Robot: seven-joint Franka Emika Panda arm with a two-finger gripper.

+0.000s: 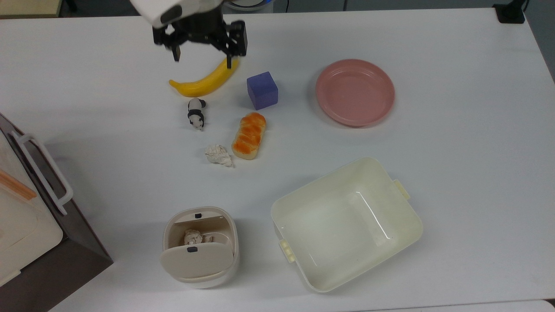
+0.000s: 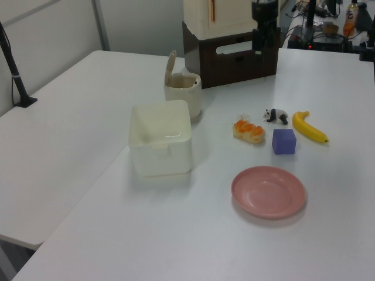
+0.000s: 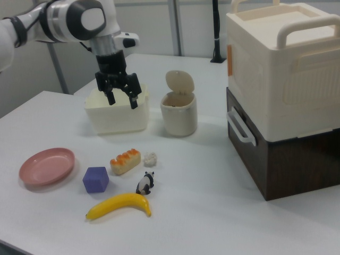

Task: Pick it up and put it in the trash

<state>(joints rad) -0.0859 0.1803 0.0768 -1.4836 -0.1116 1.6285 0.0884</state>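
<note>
The tool [image 1: 201,57] is hanging open and empty above the banana [image 1: 204,81]; the paper wad [image 1: 193,237] is sitting beside the bread.
</note>
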